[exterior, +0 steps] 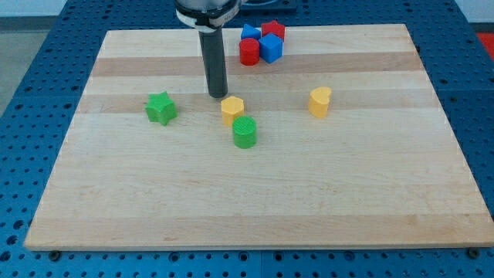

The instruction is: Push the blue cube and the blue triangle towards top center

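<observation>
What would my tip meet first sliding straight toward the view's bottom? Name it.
Probably the nearer yellow block, just below-right of my tip; it may only clip its left edge, since depth is unclear.

Eight blocks sit on the wooden bench [347,193]: two blue, two red, two yellow and two green would make eight, but the count by colour is two blue, two red, two yellow and two green only if the cluster holds four, which it does, so eight in all. The blue pair is a blue cube [271,48] and a blue triangle [248,32]; the red pair is a red cylinder [248,52] and a red block [273,31]. The yellow pair is a yellow hexagonal block [232,110] and a yellow heart-like block [319,101]; the green pair is a green star [161,108] and a green cylinder [245,133].
</observation>
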Robot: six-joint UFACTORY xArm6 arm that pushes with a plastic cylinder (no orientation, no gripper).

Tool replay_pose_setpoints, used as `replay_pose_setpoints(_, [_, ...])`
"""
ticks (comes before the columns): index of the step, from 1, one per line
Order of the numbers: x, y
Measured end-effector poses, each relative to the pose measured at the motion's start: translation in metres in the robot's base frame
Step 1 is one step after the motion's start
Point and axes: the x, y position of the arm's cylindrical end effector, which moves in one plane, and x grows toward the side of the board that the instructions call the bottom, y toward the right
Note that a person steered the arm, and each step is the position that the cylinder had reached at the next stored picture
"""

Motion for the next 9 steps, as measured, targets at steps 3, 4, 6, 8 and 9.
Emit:
replay_pose_setpoints(3, [0.075,0.018])
replay_pose_setpoints(4, [0.094,0.04])
replay_pose_setpoints(6, [0.135,0.086])
replay_pose_setpoints(8, [0.129,0.116])
replay_pose_setpoints(9, [0.117,0.116])
